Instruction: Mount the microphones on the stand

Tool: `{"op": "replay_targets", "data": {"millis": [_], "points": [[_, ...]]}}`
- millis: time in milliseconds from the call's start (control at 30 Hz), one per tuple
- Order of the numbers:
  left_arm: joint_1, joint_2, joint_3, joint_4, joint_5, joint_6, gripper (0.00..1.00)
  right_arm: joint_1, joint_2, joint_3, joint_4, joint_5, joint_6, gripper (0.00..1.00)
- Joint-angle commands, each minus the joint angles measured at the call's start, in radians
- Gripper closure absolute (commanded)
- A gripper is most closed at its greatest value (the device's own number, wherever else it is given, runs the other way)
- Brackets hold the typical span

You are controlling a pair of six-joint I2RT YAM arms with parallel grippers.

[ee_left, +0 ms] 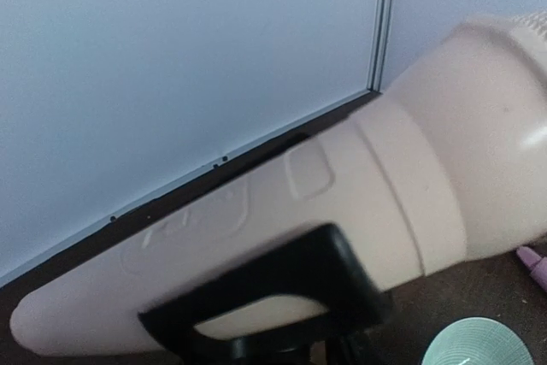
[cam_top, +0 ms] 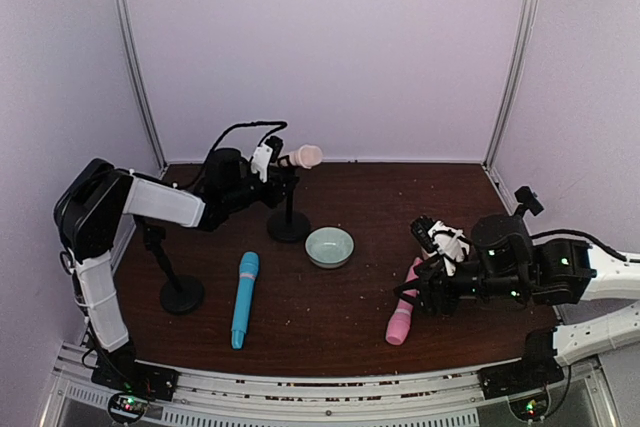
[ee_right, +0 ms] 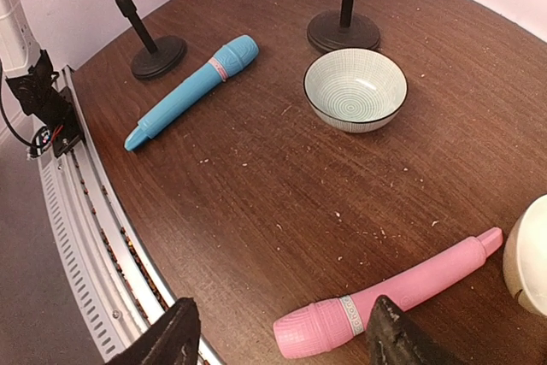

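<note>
The cream microphone sits in the black clip of the back stand, head pointing right; it fills the left wrist view. My left gripper is at its tail end, with its fingers hidden. The sky-blue microphone lies on the table, and also shows in the right wrist view. The pink microphone lies near the front right. My right gripper is open just above it, with the pink head between the fingertips. A second, bare stand is at the left.
A pale green bowl stands mid-table, right of the back stand's base; it also shows in the right wrist view. The table's front edge and metal rail run close to the pink microphone. White walls enclose the table.
</note>
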Motion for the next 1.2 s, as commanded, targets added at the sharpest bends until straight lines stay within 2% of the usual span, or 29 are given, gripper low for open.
{"op": "replay_targets", "data": {"millis": [0, 167, 267, 367, 433, 667, 900, 1000, 1100, 1133, 1167], "points": [[0.007, -0.091, -0.042, 0.112, -0.099, 0.017, 0.56, -0.003, 0.023, 0.031, 0.021, 0.020, -0.036, 0.32], [0.004, -0.230, -0.191, 0.066, -0.163, 0.048, 0.44, -0.003, 0.030, 0.023, 0.059, 0.013, -0.039, 0.31], [-0.016, -0.352, -0.265, -0.008, -0.263, 0.080, 0.40, -0.002, 0.038, 0.019, 0.089, 0.000, -0.039, 0.31], [-0.053, -0.465, -0.256, -0.169, -0.382, 0.114, 0.37, -0.003, 0.065, 0.025, 0.100, -0.020, -0.054, 0.31], [-0.056, -0.546, -0.228, -0.319, -0.413, 0.071, 0.37, -0.003, 0.089, 0.039, 0.095, -0.035, -0.068, 0.31], [-0.056, -0.801, -0.227, -0.670, -0.390, 0.042, 0.38, -0.003, 0.151, 0.070, 0.125, -0.079, -0.104, 0.31], [-0.056, -1.072, -0.224, -0.975, -0.514, -0.074, 0.40, -0.003, 0.204, 0.084, 0.156, -0.125, -0.114, 0.31], [-0.056, -1.138, -0.213, -1.101, -0.551, -0.075, 0.36, -0.003, 0.219, 0.091, 0.160, -0.136, -0.121, 0.31], [-0.057, -1.166, -0.196, -1.241, -0.545, -0.145, 0.33, -0.002, 0.229, 0.104, 0.152, -0.140, -0.128, 0.31], [-0.057, -1.182, -0.205, -1.273, -0.546, -0.180, 0.25, -0.002, 0.230, 0.102, 0.152, -0.139, -0.129, 0.31], [-0.057, -1.206, -0.216, -1.306, -0.555, -0.210, 0.23, -0.003, 0.230, 0.100, 0.152, -0.136, -0.129, 0.31]]}}
